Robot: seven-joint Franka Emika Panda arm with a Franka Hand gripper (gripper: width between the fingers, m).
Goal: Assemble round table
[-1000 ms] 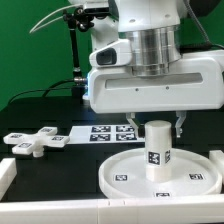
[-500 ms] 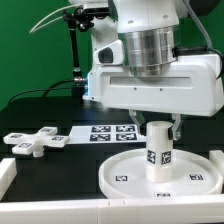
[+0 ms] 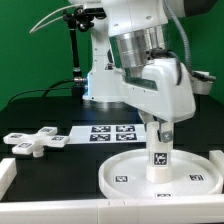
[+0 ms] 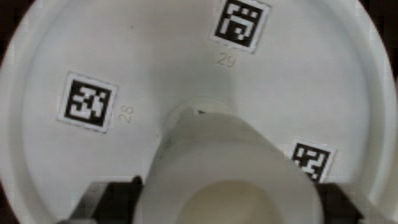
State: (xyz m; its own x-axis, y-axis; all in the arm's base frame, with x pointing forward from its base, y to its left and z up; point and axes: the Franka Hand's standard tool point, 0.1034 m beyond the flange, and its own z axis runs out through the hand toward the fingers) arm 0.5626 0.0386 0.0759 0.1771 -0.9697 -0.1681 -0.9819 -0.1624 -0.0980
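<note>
The large round disc (image 3: 118, 172) lies flat on the black table at the exterior view's right. The short thick cylinder leg (image 3: 160, 155) stands upright at its middle. My gripper (image 3: 160, 128) comes down over the leg's top and is shut on it, one finger on each side. In the wrist view the leg (image 4: 222, 150) fills the near part, with dark pads (image 4: 118, 198) against its sides, and the disc (image 4: 160, 50) with its tags lies beyond. The cross-shaped foot piece (image 3: 33, 143) lies apart at the exterior view's left.
The marker board (image 3: 110, 133) lies flat behind the disc. White border rails (image 3: 6, 172) run along the table's front and side edges. The arm's base and cables stand at the back before a green backdrop.
My hand has turned about the leg's upright axis; its broad face, square to the camera before, now stands at an angle. The leg has turned with it; the disc stays in place.
</note>
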